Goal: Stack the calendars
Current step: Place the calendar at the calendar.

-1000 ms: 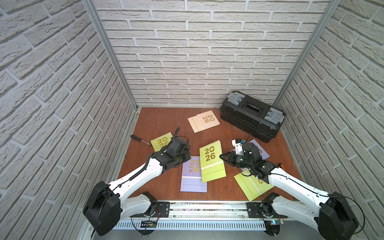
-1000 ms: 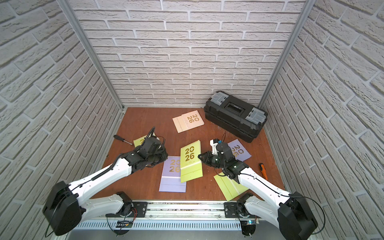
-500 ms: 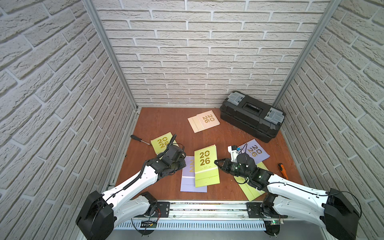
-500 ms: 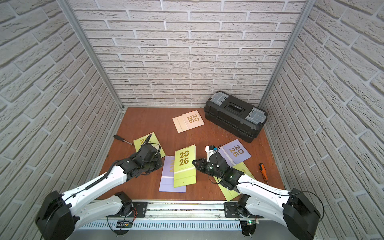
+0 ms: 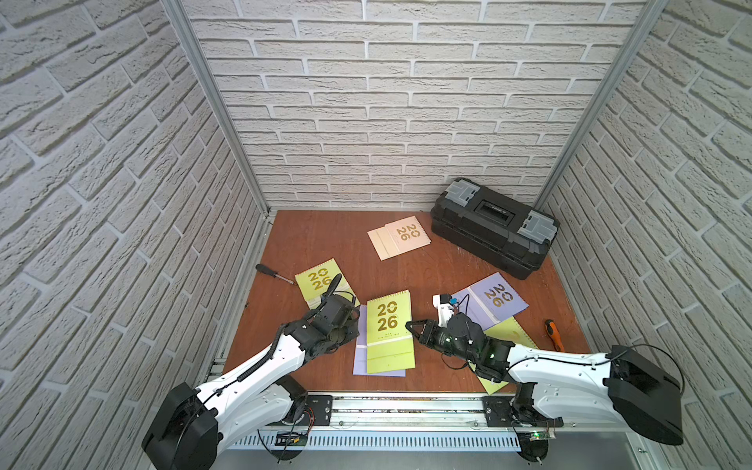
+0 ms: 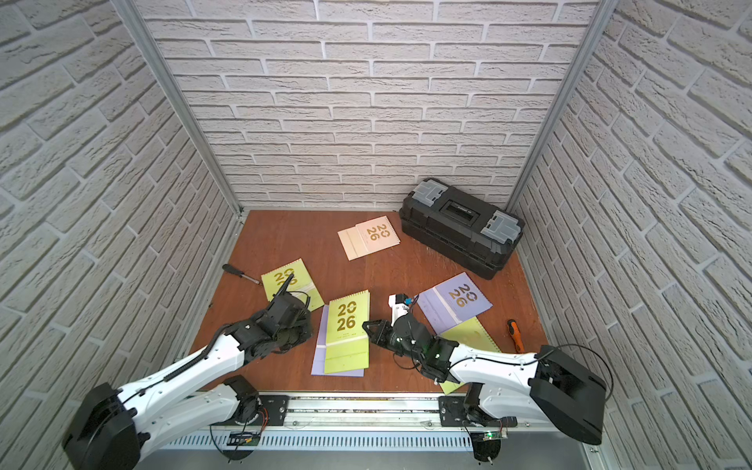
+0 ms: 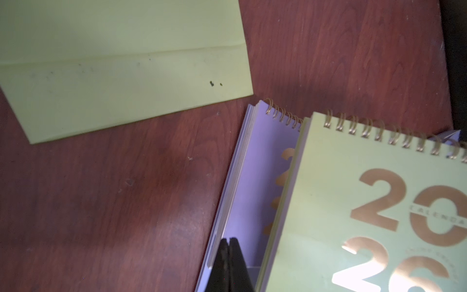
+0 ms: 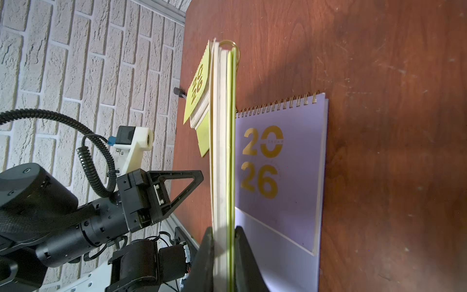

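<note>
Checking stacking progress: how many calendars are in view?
6: cream calendar by the toolbox; left green calendar; centre green calendar, gripped by the right gripper, over the lower lavender calendar; right lavender calendar; green calendar under the right arm. The arms may hide more.

Both the left arm (image 5: 260, 366) and the right arm (image 5: 561, 362) have smooth white shells on their long links, bulky rounded black housings (image 5: 183, 431) at the shoulder and black jointed wrists. Each is bolted through a black plate (image 5: 321, 407) to a silver rail (image 5: 407, 407) with a slotted strip below it. A black ribbed hose (image 8: 38, 112) runs along the left arm and a white printed bracket (image 5: 441, 305) with a blue plug sits on the right wrist, while the left gripper (image 8: 199, 176) is black, its fingers (image 8: 182, 174) hollow triangles with small screws in the block behind.
</note>
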